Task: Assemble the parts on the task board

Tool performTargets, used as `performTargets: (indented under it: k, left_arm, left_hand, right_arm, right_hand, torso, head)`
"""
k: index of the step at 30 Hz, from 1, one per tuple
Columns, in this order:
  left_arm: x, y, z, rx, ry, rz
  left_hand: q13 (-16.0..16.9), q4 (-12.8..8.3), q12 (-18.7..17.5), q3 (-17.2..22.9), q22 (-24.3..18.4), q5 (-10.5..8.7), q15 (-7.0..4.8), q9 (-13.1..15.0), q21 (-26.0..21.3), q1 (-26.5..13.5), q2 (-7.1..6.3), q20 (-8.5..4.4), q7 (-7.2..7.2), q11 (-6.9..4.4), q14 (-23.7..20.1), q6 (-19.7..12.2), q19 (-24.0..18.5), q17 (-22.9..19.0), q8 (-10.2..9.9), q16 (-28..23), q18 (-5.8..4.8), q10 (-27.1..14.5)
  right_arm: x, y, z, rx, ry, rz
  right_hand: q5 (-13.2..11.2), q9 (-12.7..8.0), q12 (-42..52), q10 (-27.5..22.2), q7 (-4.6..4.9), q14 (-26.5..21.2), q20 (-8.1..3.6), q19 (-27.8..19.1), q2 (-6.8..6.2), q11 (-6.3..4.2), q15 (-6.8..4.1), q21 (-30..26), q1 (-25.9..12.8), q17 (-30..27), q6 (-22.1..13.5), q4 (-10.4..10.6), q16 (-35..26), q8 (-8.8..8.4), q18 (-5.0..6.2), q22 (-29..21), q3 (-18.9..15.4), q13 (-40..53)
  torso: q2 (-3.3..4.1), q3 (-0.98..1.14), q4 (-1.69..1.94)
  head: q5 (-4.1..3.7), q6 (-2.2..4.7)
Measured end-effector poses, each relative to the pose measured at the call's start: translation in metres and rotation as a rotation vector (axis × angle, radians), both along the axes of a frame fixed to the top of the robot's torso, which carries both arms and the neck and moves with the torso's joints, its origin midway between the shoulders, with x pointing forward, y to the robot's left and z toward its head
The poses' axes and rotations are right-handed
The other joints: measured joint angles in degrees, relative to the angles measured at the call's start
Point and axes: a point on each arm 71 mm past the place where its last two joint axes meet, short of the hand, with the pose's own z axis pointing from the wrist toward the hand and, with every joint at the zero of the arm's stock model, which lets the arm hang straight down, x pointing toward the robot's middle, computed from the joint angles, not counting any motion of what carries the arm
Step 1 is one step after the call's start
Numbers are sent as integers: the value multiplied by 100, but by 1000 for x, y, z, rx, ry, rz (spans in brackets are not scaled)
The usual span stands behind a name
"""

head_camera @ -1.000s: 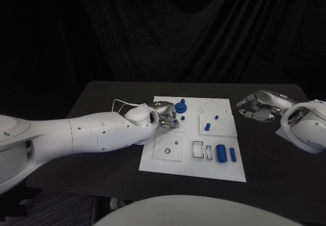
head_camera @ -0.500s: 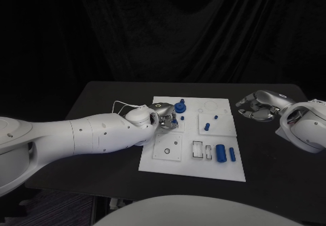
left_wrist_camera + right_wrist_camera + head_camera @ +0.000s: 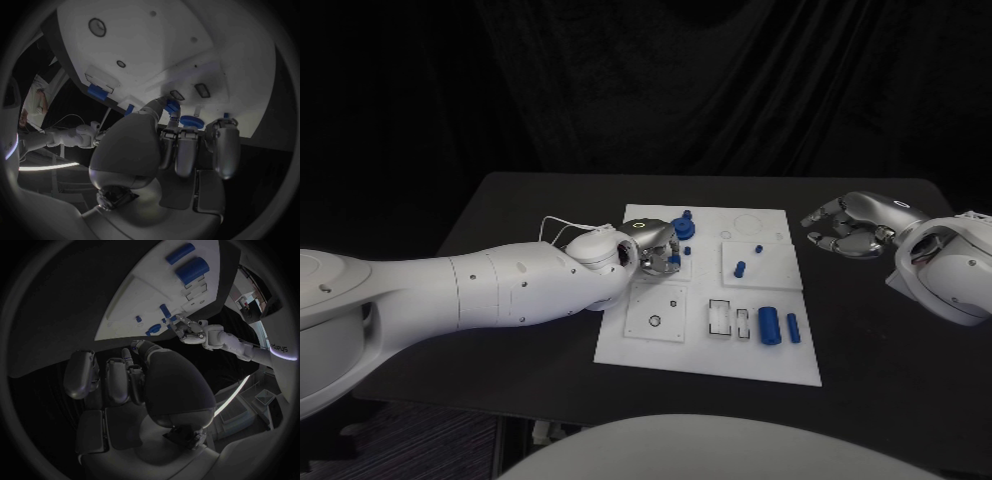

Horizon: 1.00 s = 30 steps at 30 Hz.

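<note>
The white task board [image 3: 718, 352] lies mid-table. My left hand [image 3: 653, 245] hovers over its far left part, next to a blue knob-like part [image 3: 682, 228]. In the left wrist view the thumb and a finger pinch a small blue part [image 3: 172, 106], with the blue knob [image 3: 190, 121] just beyond. Two small blue pegs [image 3: 740, 268] stand in the board's right block. A thick blue cylinder [image 3: 770, 325] and a thinner one [image 3: 793, 328] lie near the right front. My right hand [image 3: 852, 226] hangs off the board's far right corner, fingers curled in on nothing.
Rectangular slots [image 3: 720, 316] and a round hole [image 3: 655, 321] lie in the board's front half. Black table [image 3: 516, 220] surrounds the board on all sides. My thick left forearm [image 3: 488, 290] stretches over the table's left side.
My left hand has crept slightly toward the board's far edge, closer to the blue knob. The right hand has stayed put.
</note>
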Motion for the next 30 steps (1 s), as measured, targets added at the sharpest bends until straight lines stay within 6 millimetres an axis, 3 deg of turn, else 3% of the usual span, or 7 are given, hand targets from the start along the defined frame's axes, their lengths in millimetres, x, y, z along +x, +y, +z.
performTargets:
  k: [9, 10, 11, 14, 18, 30]
  left_arm:
    - [-5, 10, 3, -111, -13, -67]
    - [-5, 12, 3, -128, -14, -75]
    - [-5, 13, 4, -152, -13, -84]
    - [-6, 18, 6, -223, 2, -102]
    - [-6, 22, 7, -332, 42, -108]
    - [-12, 34, -9, -609, 178, -53]
  left_hand:
    - [0, -96, 0, 177, 0, -3, 0, -62, 121, 75, 2, 0, 19, 0, 0, 25, 0, 0, -1, 0, 0, 0]
    - [0, -111, 0, 192, 0, -8, 0, -69, 156, 77, 3, 0, 28, 0, 0, 34, 0, 0, -1, 0, -8, 0]
    - [0, -111, 0, 215, 0, -12, 0, -72, 184, 78, 4, 0, 28, 0, 0, 34, 0, 0, -2, 0, -80, 0]
    - [0, -108, 0, 306, 0, -21, 0, -116, 251, 122, 2, 0, 28, 0, 0, 34, 0, 0, -34, 0, -96, 0]
    - [0, -93, 0, 433, 0, -54, 85, -147, 157, 191, 41, 55, 76, 63, -1, -16, 10, 0, -67, 0, -95, -2]
    - [3, -79, 0, 540, 0, 16, 84, -187, 409, 406, 136, 75, 52, 63, -1, -229, -9, 0, -117, 0, -94, -2]
  right_arm:
    - [0, -2, 0, -1, 1, -5]
    - [0, -3, 0, -1, 1, -5]
    - [0, -3, 0, -2, 1, -5]
    - [-1, -3, 0, -2, 2, -5]
    - [0, -3, 0, -3, 3, -6]
    - [-1, -6, -1, -7, 9, -9]
  right_hand:
    - [0, 0, 0, 0, 0, 0, 0, 0, 0, 0, 0, 0, 0, 0, 0, 0, 0, 0, 0, 0, 0, 1]
    - [0, 0, 0, 0, 0, 0, 0, 0, 0, 0, 0, 0, 0, 0, 0, 0, 0, 0, 0, 0, 0, 1]
    - [0, -1, 0, 0, 0, 0, 0, 0, 0, 0, 0, 0, 0, -4, 0, -1, 0, 0, 0, 0, 1, 1]
    - [0, -6, 0, 0, 0, 0, 0, 0, 0, 0, 0, 0, 0, -13, 0, -16, 0, 0, 0, 0, 16, 1]
    - [-1, -5, 0, 0, 0, 0, 0, 0, 0, 0, 0, 0, 0, -13, 0, -16, 0, 0, 0, 0, 16, 1]
    - [-2, -5, 0, 0, 0, 0, 0, 0, 0, 0, 0, -29, 0, -29, 0, -15, 0, 0, 0, 0, 15, 0]
  torso:
    - [-4, 2, 4]
    - [-5, 3, 5]
    - [-6, 4, 7]
    - [-7, 5, 7]
    - [-8, 8, 7]
    - [-13, 5, 14]
  head:
    - [-31, 0]
    - [-34, 0]
    - [-35, 0]
    - [-29, 0]
    - [-16, 0]
    - [-21, 0]
